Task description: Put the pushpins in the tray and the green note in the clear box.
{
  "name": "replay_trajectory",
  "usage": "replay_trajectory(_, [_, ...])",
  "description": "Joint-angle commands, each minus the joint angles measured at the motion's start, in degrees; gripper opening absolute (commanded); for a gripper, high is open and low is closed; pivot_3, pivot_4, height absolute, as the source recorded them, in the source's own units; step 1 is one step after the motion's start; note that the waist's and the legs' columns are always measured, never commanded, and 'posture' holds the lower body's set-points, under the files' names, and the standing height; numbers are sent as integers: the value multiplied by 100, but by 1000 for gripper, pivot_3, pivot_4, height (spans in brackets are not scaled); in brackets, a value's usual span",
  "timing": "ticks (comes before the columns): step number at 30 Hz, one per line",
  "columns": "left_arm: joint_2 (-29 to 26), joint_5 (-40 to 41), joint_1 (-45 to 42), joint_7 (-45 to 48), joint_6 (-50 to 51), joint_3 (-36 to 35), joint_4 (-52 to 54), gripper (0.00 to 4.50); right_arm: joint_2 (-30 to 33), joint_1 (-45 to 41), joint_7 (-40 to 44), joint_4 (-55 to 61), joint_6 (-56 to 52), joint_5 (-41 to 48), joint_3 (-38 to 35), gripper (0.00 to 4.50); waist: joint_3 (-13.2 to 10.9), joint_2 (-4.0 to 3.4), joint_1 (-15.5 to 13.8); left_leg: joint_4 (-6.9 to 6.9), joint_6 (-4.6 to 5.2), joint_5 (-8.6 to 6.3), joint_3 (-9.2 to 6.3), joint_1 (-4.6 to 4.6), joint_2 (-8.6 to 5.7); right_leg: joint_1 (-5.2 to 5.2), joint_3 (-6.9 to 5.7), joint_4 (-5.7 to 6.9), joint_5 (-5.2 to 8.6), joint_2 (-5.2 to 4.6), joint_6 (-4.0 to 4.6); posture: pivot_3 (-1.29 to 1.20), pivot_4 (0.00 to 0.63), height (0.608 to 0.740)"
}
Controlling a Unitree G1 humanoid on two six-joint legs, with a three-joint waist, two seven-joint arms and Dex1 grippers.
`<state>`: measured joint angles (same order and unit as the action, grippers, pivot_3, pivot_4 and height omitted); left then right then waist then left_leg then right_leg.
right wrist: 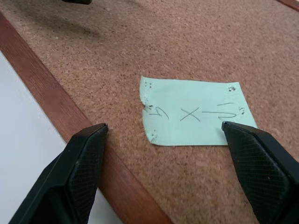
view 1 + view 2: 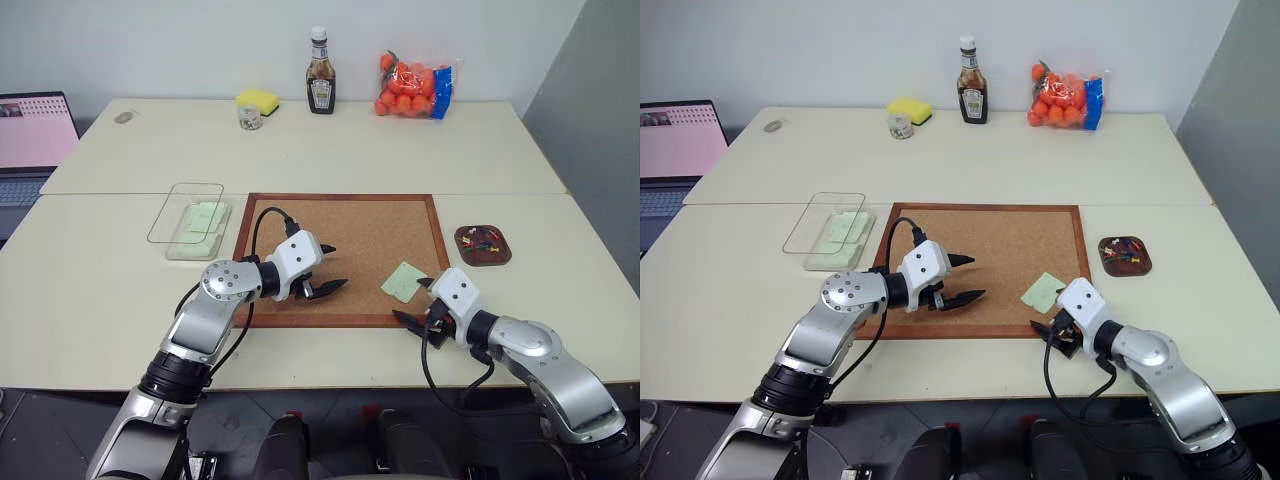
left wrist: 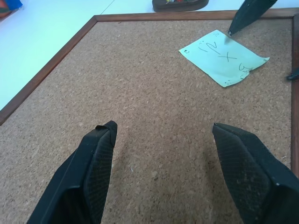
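From the head views, the pushpins already lie in the tray near the table's right edge, so the green note on the corkboard is the step in hand. In the left wrist view the left claw hangs open and empty over bare cork. In the right wrist view the right claw gapes wide around the note; next it likely must pinch an edge and carry it to the clear box toward the table's left.

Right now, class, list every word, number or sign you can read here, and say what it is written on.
"5 x 2": handwritten on the pale green square paper note lying on the corkboard.
Label on the dark glass sauce bottle: too small to read.
Laptop screen: blurred, unreadable.
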<state>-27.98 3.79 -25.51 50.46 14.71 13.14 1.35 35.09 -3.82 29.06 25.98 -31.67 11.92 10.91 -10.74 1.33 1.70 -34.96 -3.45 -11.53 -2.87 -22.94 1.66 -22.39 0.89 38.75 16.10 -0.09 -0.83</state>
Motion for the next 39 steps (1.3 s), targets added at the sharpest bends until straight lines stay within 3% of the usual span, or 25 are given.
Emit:
replay_trajectory(1, [-11, 7, -112, -42, -93, -77, 40, 3438, -59, -175, 87, -232, 193, -179, 12, 3968, 0, 0, 1, 0, 0, 0, 1, 0, 0, 0, 0, 0, 0, 0, 0, 0, 150, 740])
replay_trajectory(3, [-7, 7, -115, -43, -99, -75, 38, 3438, -67, -252, 121, -341, 231, -248, 34, 3720, 0, 0, 4, 0, 0, 0, 1, 1, 0, 1, 0, 1, 0, 0, 0, 0, 150, 740])
replay_trajectory(10, [10, 4, -112, -60, -107, -70, 47, 3438, -64, -453, 276, -556, 392, -397, 37, 2082, 0, 0, 0, -1, 0, 0, 1, 2, 0, 1, 0, 3, -1, 0, -1, 0, 150, 740])
replay_trajectory(20, [1, 19, -80, -81, -131, -89, 44, 3438, -154, -448, 364, -584, 571, -475, -20, 119, 0, 0, 0, -1, 0, 0, 0, 2, 0, 1, 0, 3, -1, 0, -1, 0, 150, 740])
replay_trajectory(32, [131, 199, -78, -112, -209, -192, 0, 3438, -274, -613, 415, -297, 594, -314, -265, 22, 0, 0, -1, -1, 0, 0, 0, 1, 0, 1, 1, 5, -1, 0, -1, 0, 150, 740])
replay_trajectory(38, [429, 671, -149, -188, 104, -473, -81, 3438, -289, -675, 437, -35, 435, -211, -327, 22, 0, 0, 3, -1, 0, 0, -1, 3, 0, 1, 0, 9, -1, 0, -1, 0, 150, 740])
replay_trajectory(39, [439, 692, -157, -165, 56, -498, -111, 3610, -293, -679, 437, -24, 424, -206, -328, 7, 0, 0, 1, -2, 0, 0, -1, 2, 0, 1, -1, 8, -1, 0, -1, 0, 150, 740])
